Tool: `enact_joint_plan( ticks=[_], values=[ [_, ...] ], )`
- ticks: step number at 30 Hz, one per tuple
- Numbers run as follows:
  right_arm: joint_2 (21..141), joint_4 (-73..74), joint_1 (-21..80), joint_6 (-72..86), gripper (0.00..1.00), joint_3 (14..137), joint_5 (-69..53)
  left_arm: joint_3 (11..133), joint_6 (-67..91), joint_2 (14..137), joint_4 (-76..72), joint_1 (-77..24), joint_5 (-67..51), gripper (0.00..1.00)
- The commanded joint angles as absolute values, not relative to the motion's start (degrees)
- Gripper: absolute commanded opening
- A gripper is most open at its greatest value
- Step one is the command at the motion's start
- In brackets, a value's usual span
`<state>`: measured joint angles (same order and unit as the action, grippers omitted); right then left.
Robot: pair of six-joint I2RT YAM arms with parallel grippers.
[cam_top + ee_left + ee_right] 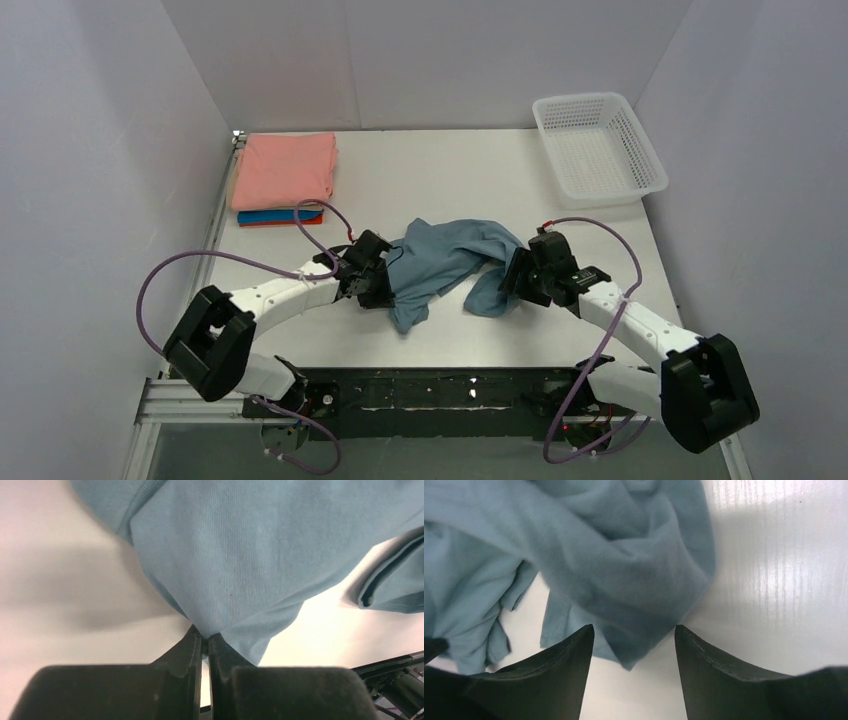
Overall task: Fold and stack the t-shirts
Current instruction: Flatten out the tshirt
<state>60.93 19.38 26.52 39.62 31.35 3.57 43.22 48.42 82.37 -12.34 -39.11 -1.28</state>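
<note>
Left hand (204,639) pinching blue-grey t-shirt (447,258) edge, shirt lying crumpled mid-frame on surface (430,170). Right hand (634,632) gaping wide around fold, not gripping. Best next: closing on single edge, then spreading flat.

The bright blue folded t-shirt (272,215) and the orange folded t-shirt (262,223) show only thin near edges under the folded salmon-pink cloth t-shirt (285,170). The large dusty blue-grey short-sleeved t-shirt (445,258) lies crumpled, its collar lost from above. Both wrist views cut it off at their top edges, and the fold nearest the right wrist lens is blurred. The black two-finger left gripper (205,639) hides the bit it pinches.
</note>
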Motion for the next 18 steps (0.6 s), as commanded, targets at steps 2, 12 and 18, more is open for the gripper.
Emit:
enact_joint_plan(
  ticks=[2, 12, 18],
  values=[
    [69.4, 13.6, 27.5, 43.9, 0.55, 32.8, 8.9, 42.9, 45.8, 73.9, -0.4, -39.3, 6.3, 0.0],
    [59.1, 31.7, 27.4, 36.7, 0.01, 44.7, 24.9, 52.1, 37.0, 63.2, 12.4, -39.2, 26.1, 0.0],
    [53.1, 37.8, 27.2, 23.8, 0.01, 62.9, 27.4, 66.8, 27.1, 60.1, 13.8, -38.7, 35.5, 0.0]
  ],
)
